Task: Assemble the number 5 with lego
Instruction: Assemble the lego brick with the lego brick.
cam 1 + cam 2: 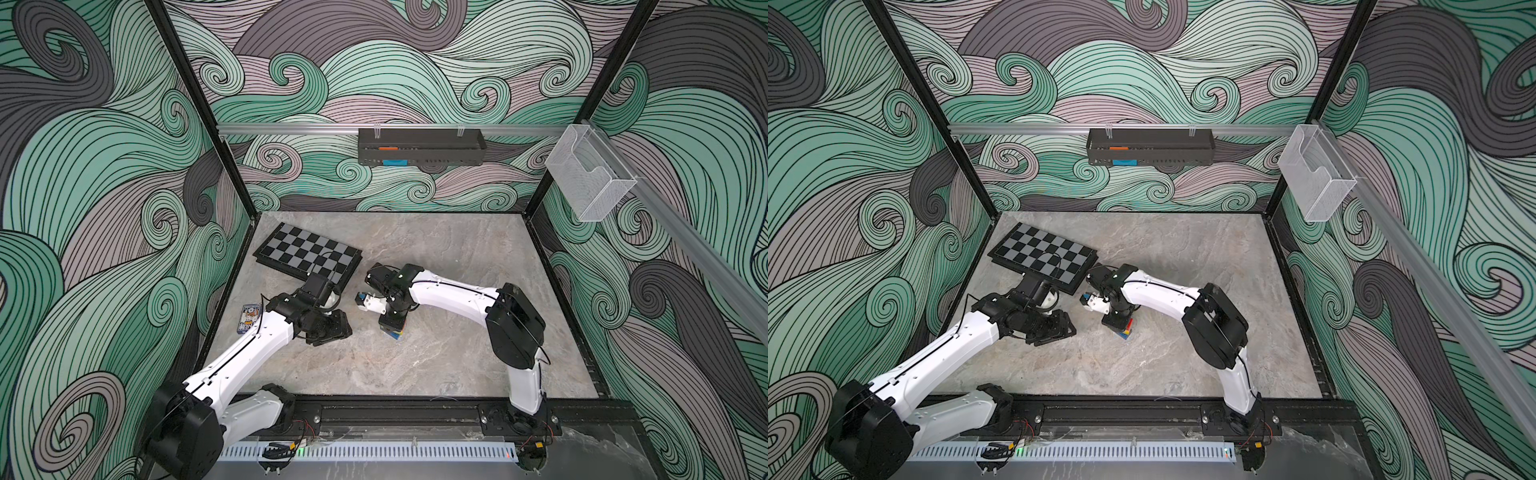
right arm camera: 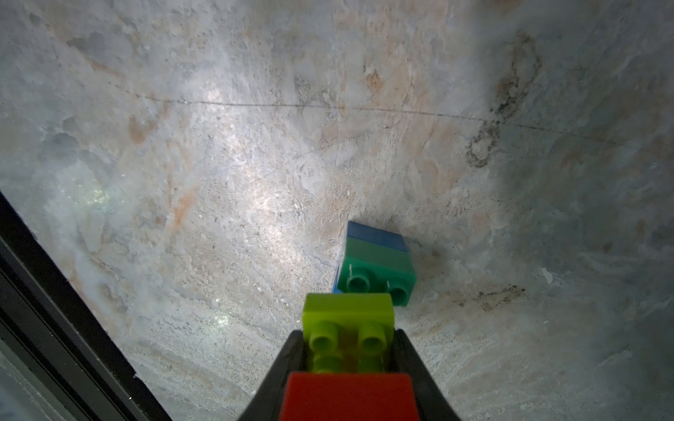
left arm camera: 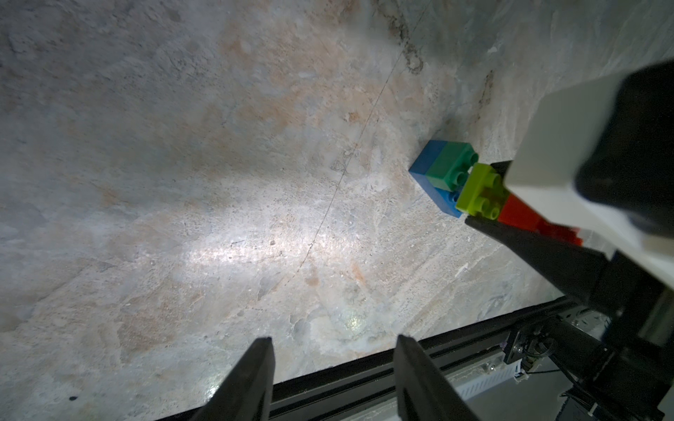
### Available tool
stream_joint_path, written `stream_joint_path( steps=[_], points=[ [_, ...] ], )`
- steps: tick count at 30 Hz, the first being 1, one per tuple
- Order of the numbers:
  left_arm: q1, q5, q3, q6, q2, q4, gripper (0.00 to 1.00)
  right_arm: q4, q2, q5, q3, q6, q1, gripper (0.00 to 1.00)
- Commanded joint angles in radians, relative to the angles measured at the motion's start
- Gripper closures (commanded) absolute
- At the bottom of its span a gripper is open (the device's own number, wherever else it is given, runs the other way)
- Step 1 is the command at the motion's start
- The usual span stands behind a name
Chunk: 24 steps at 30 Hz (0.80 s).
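My right gripper [image 2: 348, 333] points down at the table and is shut on a lime green lego brick [image 2: 348, 310], with a red brick [image 2: 348, 397] stacked on the half nearer the wrist. Just beyond it, a dark green brick [image 2: 377, 268] sits on one half of a blue brick [image 2: 377, 235] lying on the table. The lime brick [image 3: 477, 195] hangs over the blue brick's other half [image 3: 446, 204]; I cannot tell if they touch. In both top views the stack [image 1: 398, 333] [image 1: 1125, 331] shows under the right gripper. My left gripper [image 3: 335, 340] [image 1: 332, 330] hovers open and empty to the left.
A chessboard [image 1: 307, 253] lies at the back left, partly under the left arm. A blue patterned card box [image 1: 248, 318] rests by the left wall. A black tray [image 1: 419, 147] and a clear holder [image 1: 590, 183] hang on the walls. The black front rail [image 1: 395, 409] borders the table.
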Motion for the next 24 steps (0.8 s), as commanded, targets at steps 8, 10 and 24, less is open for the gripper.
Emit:
stream_joint_path(
  steps=[8,10,24],
  points=[
    [0.009,0.009,0.001,0.018,-0.011,-0.017,0.43,-0.071,0.05,0.04,0.082,0.135,0.0,0.77],
    [0.009,0.011,0.002,0.018,-0.009,-0.015,0.43,-0.082,0.061,0.053,0.088,0.155,-0.001,0.77],
    [0.009,0.011,-0.001,0.019,-0.01,-0.01,0.43,-0.091,0.107,0.054,0.076,0.204,0.0,0.78]
  ],
)
